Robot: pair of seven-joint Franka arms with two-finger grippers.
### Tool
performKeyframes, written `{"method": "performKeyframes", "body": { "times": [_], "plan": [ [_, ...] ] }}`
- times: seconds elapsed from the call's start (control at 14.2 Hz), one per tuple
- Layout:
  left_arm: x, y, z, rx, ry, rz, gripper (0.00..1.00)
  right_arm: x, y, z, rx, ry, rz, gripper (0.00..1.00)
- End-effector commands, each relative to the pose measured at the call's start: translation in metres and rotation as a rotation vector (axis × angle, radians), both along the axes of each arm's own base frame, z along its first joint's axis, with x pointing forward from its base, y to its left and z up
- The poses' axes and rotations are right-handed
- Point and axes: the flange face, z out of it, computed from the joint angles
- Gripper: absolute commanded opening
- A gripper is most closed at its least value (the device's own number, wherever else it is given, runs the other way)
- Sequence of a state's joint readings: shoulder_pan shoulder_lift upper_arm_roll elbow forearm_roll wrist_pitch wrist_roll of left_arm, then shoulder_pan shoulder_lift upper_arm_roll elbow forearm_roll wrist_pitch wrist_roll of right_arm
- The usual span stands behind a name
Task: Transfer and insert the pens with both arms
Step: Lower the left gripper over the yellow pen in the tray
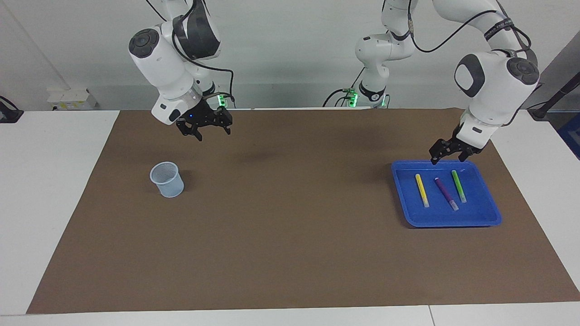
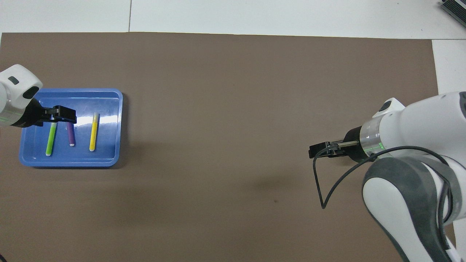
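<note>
- Jaws of both grippers stand open, holding nothing: left gripper (image 1: 446, 157) over the tray, right gripper (image 1: 205, 131) over bare mat.
- Slim yellow pen (image 1: 422, 190), purple pen (image 1: 446, 194) and green pen (image 1: 458, 186) lie apart in the glossy blue tray (image 1: 489, 213).
- Mesh cup (image 1: 167, 179) stands upright toward the right arm's end; the brown mat (image 1: 290, 235) between cup and tray is open.

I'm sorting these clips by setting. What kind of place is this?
Most likely a robotics lab or test bench: two large white robot arms stand at a white table covered by a brown mat, with staged props only, a blue tray of marker pens and a mesh cup.
</note>
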State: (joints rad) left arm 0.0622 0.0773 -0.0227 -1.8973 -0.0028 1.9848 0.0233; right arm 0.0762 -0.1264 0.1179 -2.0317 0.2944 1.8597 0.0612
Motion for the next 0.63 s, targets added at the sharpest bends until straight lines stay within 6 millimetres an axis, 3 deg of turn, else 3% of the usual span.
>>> {"method": "performKeyframes", "body": {
  "times": [0.0,0.21,0.56],
  "plan": [
    [0.009,0.002,-0.022,-0.012,-0.02,-0.028,1.0,-0.008,0.002,0.002,0.037,0.004,-0.08,1.0],
    [0.019,0.003,-0.048,-0.013,-0.023,-0.033,0.99,-0.003,0.006,0.0,0.077,-0.007,-0.123,1.0],
    [0.035,0.001,-0.093,-0.014,-0.029,-0.04,0.95,-0.001,0.033,-0.004,0.11,-0.005,-0.196,1.0]
  ]
}}
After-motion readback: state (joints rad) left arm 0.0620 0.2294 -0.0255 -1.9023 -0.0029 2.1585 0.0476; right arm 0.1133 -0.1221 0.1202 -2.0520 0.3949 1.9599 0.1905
